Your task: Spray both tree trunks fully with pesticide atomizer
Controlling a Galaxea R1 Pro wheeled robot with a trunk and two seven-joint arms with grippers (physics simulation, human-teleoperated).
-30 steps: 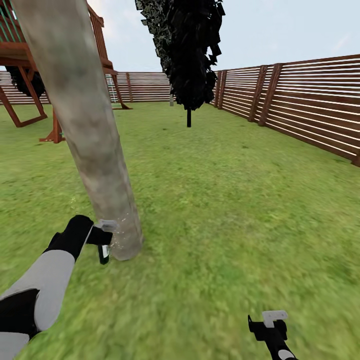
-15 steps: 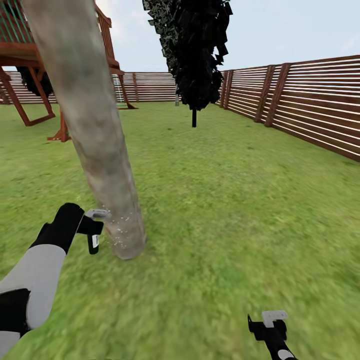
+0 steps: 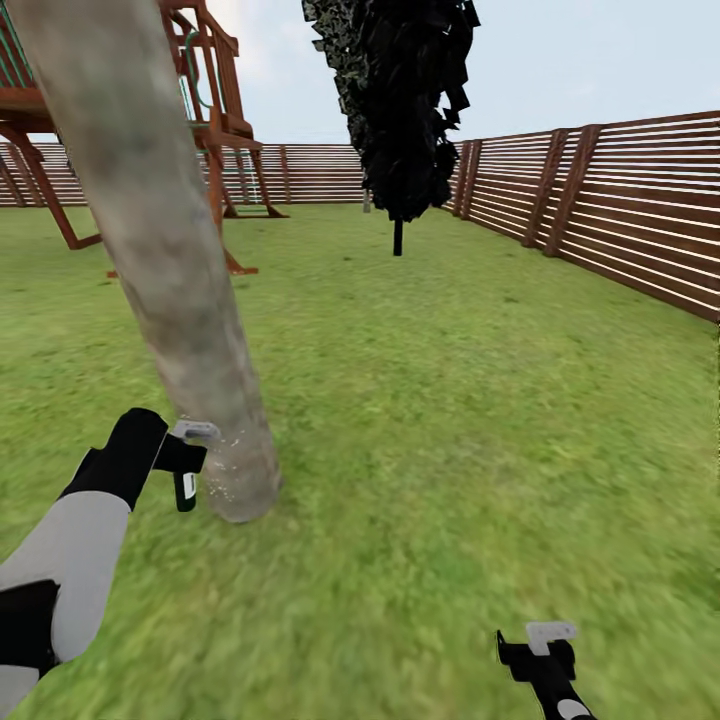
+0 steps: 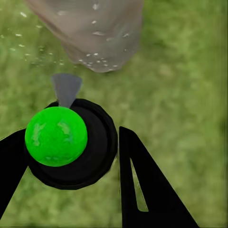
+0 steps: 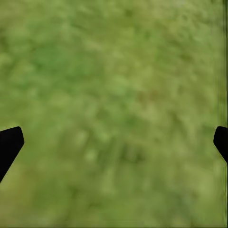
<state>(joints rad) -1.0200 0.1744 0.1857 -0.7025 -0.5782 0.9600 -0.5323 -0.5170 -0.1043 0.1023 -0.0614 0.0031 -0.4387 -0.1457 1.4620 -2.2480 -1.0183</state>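
Leftmost, the left gripper [image 3: 185, 462] is clamped around the pesticide atomizer [image 3: 186, 488], held low just beside the foot of the tree trunk [image 3: 170, 270], small gap between them. In the left wrist view the fingers [image 4: 142, 185] sit either side of the atomizer's black round body with its green cap, grey nozzle aimed at the trunk base. White pesticide [image 3: 222, 480] specks dot the lower bark, and more specks [image 4: 92, 59] show on the trunk base and a few over the grass beside it. Trunk is thick, mottled grey-brown, leaning up and left out of the head view. Behind it stands a red-brown wooden play structure [image 3: 215, 120] on the grass floor [image 3: 450, 420]. Middle far back, a slim tree with dark foliage [image 3: 400, 100] on a thin stem. Brown slatted fence [image 3: 620, 210] runs along the back and down the right side. Right gripper [image 3: 540, 655] hangs low at the right over bare grass, well apart from the trunk; right wrist view shows its fingertips [image 5: 9, 145] spread wide, nothing between them.
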